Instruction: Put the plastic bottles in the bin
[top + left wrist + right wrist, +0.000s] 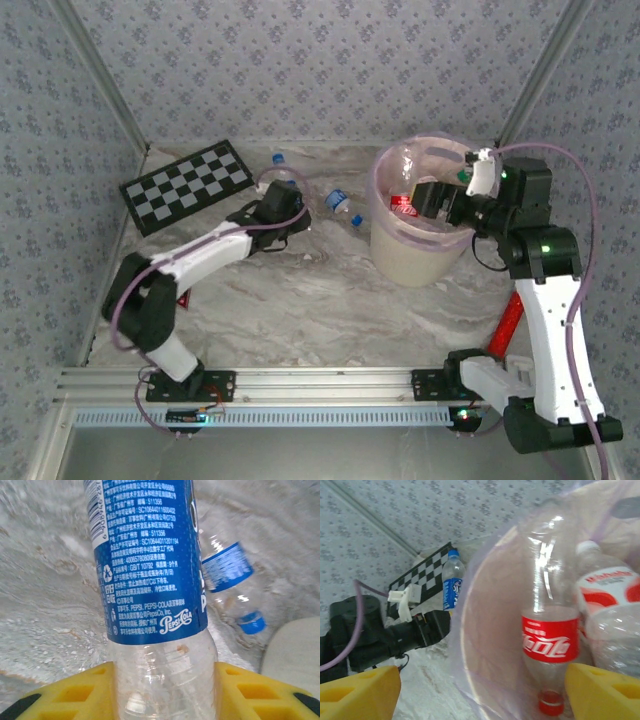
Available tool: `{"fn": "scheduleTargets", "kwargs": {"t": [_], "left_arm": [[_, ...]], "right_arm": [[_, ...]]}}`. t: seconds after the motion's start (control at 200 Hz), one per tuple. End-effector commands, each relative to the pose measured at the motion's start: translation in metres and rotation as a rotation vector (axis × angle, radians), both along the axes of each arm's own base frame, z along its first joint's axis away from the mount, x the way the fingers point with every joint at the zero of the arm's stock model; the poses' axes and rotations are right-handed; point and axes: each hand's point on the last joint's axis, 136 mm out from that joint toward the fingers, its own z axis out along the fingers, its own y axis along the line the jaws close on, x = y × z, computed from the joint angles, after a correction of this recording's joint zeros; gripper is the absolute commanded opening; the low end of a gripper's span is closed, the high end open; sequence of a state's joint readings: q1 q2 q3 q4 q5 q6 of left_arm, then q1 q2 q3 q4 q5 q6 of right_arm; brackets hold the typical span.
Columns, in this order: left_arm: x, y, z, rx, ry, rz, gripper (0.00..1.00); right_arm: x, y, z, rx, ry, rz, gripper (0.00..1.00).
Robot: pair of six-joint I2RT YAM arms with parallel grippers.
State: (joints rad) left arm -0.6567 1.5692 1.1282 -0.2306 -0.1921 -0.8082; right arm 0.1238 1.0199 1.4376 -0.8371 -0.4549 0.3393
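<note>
As left wrist shows Pepsi bottle (150,580) gripped, right shows bin (487,610) interior.

- The right jaws stand wide apart, their yellow pads (357,692) in the two lower corners, with nothing gripped.
- Between them opens the bin (470,645), lined with a pink bag.
- Inside, a red-labelled bottle (550,640) stands cap down, with a white-capped bottle (607,587) beside it.
- Beyond, the left arm (375,630) reaches over the desk (432,695).
- A blue-labelled bottle (453,582) rises upright at its tip, apparently held, in front of a checkerboard (415,582).
</note>
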Motion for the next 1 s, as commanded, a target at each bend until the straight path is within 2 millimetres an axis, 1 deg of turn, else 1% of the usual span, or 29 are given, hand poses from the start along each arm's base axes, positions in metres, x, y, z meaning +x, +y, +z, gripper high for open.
{"fn": "scheduleTargets", "kwargs": {"t": [0.0,0.08,0.15,0.21,0.28,0.36,0.445,0.505,0.59,0.65,0.725,0.805,0.915,0.994], "left_arm": [[-0.018,0.010,0.022,0.024,-0.072,-0.064,0.41],[-0.035,0.001,0.044,-0.048,-0.160,-0.184,0.39],[-0.055,-0.008,0.066,-0.116,-0.251,-0.298,0.38],[-0.073,-0.013,0.084,-0.150,-0.328,-0.386,0.35],[-0.093,-0.016,0.101,-0.166,-0.400,-0.460,0.33],[-0.113,-0.021,0.114,-0.172,-0.460,-0.543,0.33],[-0.127,-0.025,0.123,-0.186,-0.498,-0.593,0.33],[-0.133,-0.028,0.129,-0.201,-0.518,-0.616,0.34],[-0.140,-0.034,0.135,-0.216,-0.542,-0.645,0.34],[-0.143,-0.038,0.138,-0.223,-0.553,-0.664,0.34],[-0.145,-0.041,0.141,-0.228,-0.565,-0.674,0.34],[-0.145,-0.042,0.142,-0.231,-0.566,-0.677,0.34],[-0.145,-0.044,0.142,-0.234,-0.568,-0.680,0.34],[-0.145,-0.045,0.141,-0.234,-0.565,-0.683,0.34]], "right_arm": [[0.007,0.023,0.027,0.060,-0.068,0.069,0.87],[0.013,0.041,0.037,0.073,-0.091,0.113,0.86],[0.016,0.058,0.044,0.077,-0.108,0.161,0.87],[0.018,0.076,0.048,0.078,-0.113,0.206,0.87],[0.021,0.098,0.047,0.072,-0.108,0.267,0.87],[0.026,0.119,0.043,0.056,-0.093,0.316,0.89],[0.035,0.140,0.033,0.040,-0.059,0.357,0.97],[0.042,0.150,0.023,0.026,-0.028,0.367,1.00],[0.053,0.160,0.012,0.017,0.000,0.378,1.00],[0.057,0.165,0.006,0.016,0.007,0.391,1.00],[0.060,0.168,0.001,0.017,0.022,0.395,0.97],[0.059,0.173,-0.001,0.035,0.029,0.416,0.90],[0.060,0.177,-0.003,0.047,0.039,0.430,0.76],[0.060,0.178,-0.003,0.050,0.039,0.437,0.68]]}}
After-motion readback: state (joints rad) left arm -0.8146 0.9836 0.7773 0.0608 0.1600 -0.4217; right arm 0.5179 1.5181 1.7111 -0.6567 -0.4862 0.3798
